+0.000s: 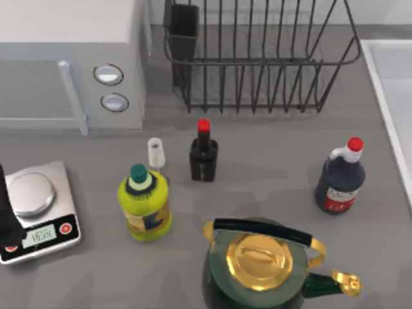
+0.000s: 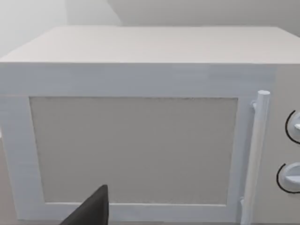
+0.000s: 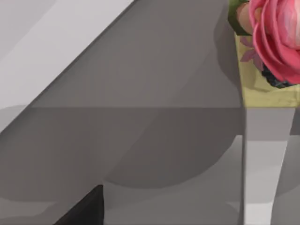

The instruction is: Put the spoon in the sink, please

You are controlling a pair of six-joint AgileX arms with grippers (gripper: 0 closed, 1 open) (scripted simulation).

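Kettle (image 1: 257, 270) nearest | left pincer (image 1: 5, 212) over scale (image 1: 38, 209) | grip: cannot tell

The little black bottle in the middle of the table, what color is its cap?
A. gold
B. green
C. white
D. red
D: in the top view the small black bottle standing in front of the dish rack wears a red cap, while the green cap belongs to the yellow bottle beside it.
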